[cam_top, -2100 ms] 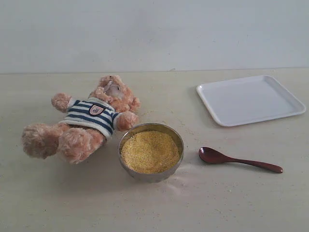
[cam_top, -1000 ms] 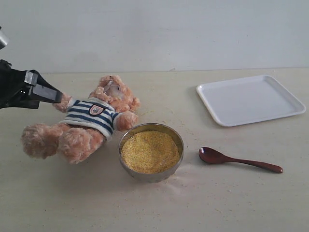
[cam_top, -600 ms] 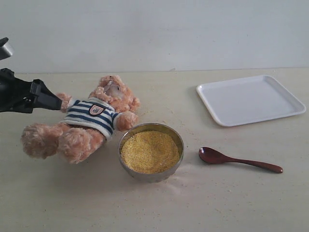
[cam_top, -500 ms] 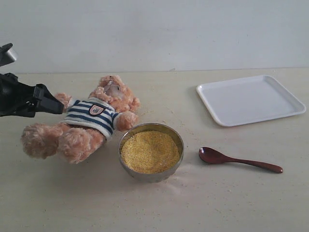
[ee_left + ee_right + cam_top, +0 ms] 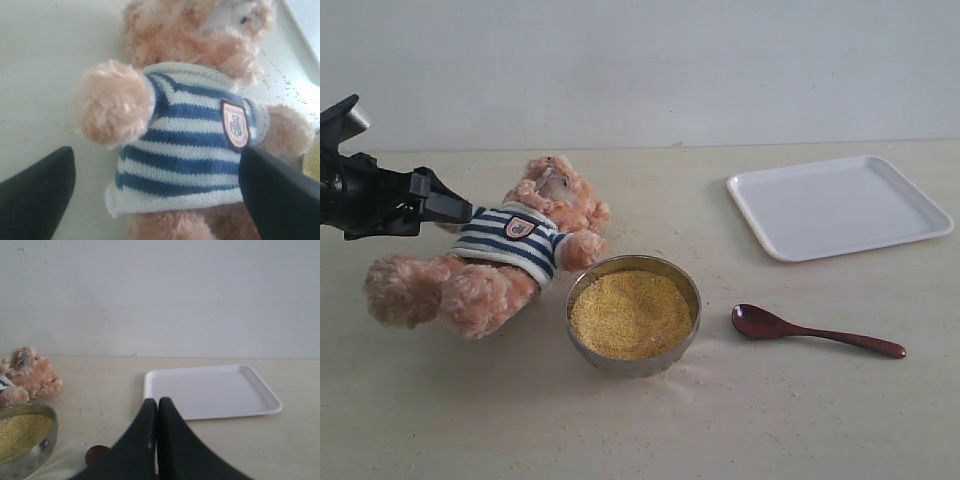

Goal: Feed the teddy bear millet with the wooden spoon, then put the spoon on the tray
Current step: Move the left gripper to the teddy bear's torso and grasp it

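Step in hand, as judged: securing the teddy bear before feeding. The left gripper stands wide open, its jaws flanking the striped torso; contact cannot be confirmed. The bear lies on its back at ten o'clock from the steel bowl of millet. The wooden spoon lies untouched at three o'clock from the bowl, and the tray sits at two o'clock. The right gripper is closed and empty. The next move likely calls for closing on the torso, then fetching the spoon. Loose grains dot the table; nothing obstructs.
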Robot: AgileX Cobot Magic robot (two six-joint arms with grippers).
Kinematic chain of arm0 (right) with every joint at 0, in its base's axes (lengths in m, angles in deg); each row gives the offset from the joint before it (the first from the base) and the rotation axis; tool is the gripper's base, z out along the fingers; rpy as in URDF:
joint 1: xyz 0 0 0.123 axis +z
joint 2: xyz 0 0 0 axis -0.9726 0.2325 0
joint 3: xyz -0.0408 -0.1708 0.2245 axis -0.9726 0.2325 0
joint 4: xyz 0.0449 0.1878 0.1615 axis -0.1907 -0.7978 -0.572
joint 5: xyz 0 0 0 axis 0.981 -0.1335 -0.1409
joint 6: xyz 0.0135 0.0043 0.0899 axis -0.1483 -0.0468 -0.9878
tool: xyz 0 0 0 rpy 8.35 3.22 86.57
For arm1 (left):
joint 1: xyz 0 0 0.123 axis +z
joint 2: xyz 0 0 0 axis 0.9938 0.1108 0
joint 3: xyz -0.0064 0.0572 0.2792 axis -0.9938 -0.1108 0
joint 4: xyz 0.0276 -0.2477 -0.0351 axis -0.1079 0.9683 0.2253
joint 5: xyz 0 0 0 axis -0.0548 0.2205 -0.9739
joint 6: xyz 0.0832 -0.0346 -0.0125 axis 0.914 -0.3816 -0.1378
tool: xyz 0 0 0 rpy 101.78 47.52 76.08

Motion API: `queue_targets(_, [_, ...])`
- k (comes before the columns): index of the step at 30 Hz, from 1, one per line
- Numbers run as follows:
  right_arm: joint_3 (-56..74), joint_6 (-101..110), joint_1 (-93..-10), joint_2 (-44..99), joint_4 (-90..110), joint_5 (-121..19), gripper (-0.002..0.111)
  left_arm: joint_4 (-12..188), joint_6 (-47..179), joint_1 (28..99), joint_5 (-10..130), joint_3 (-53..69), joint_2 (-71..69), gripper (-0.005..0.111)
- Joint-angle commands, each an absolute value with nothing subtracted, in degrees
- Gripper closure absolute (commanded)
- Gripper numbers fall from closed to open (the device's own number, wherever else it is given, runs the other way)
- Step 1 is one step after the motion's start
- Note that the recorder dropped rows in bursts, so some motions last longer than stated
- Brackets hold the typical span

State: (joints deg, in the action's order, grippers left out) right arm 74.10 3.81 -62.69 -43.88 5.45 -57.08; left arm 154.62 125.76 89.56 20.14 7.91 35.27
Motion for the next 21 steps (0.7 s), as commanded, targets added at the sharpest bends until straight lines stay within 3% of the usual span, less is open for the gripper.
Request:
queue_targets(1, [74.1,3.8,-62.9,-44.2,5.5,-56.7,0.108,156.4,126.6,89.2,19.7,8.1,35.6,0.024])
queue_targets(8, [74.1,3.8,-62.9,-44.2,5.5,-56.7,0.108,156.7,127.1,89.2,21.0,8.1,37.9,0.011])
queue_targets(21, [74.1,3.8,-62.9,-44.2,5.5,-56.7,0.108,171.6,139.2,89.0,13.1,8.1,45.2,0.012])
